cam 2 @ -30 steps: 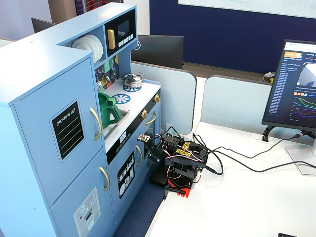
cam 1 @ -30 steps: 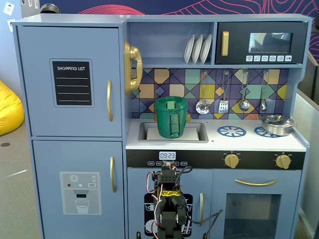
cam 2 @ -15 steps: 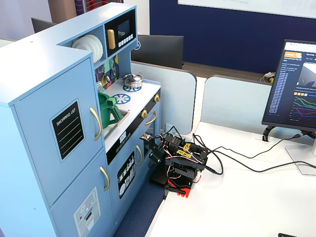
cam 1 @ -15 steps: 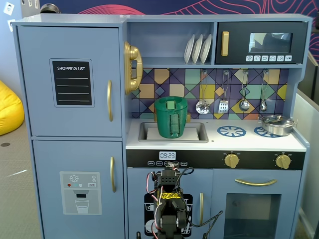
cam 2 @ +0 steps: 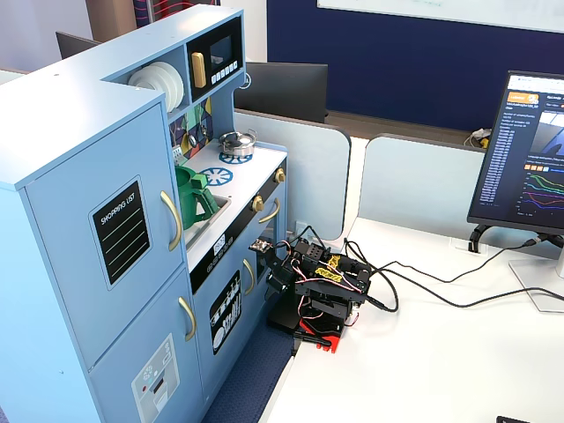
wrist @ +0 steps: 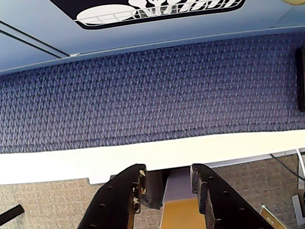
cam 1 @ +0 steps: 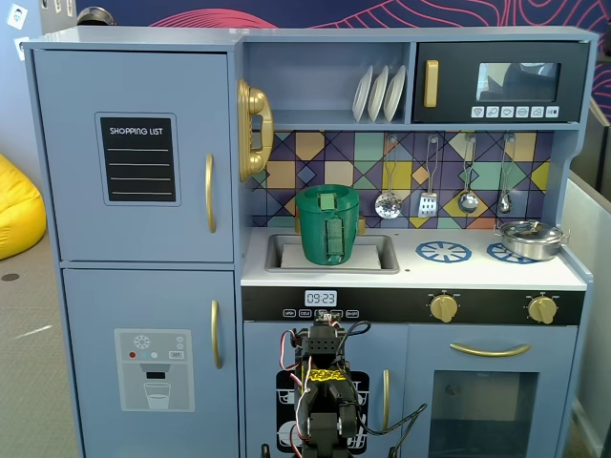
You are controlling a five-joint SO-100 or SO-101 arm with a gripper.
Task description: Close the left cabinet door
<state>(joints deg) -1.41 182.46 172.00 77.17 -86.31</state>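
The left cabinet door (cam 1: 134, 157) is light blue with a black "SHOPPING LIST" panel and a vertical gold handle (cam 1: 210, 193). It lies flush with the cabinet front, shut, in both fixed views; it also shows in a fixed view (cam 2: 106, 231). My arm (cam 1: 325, 382) sits folded on the white table in front of the toy kitchen's lower middle doors, well right of that door. In the wrist view my gripper (wrist: 167, 172) points down over the table edge (wrist: 143, 155). Its jaws stand apart with nothing between them.
Below is a blue door with a water-dispenser graphic (cam 1: 153, 358). A green pitcher (cam 1: 327, 224) stands in the sink and a pot (cam 1: 530, 239) on the stove. A blue rug (wrist: 152, 90) lies below the kitchen. A monitor (cam 2: 529, 159) and cables (cam 2: 423, 282) are on the table.
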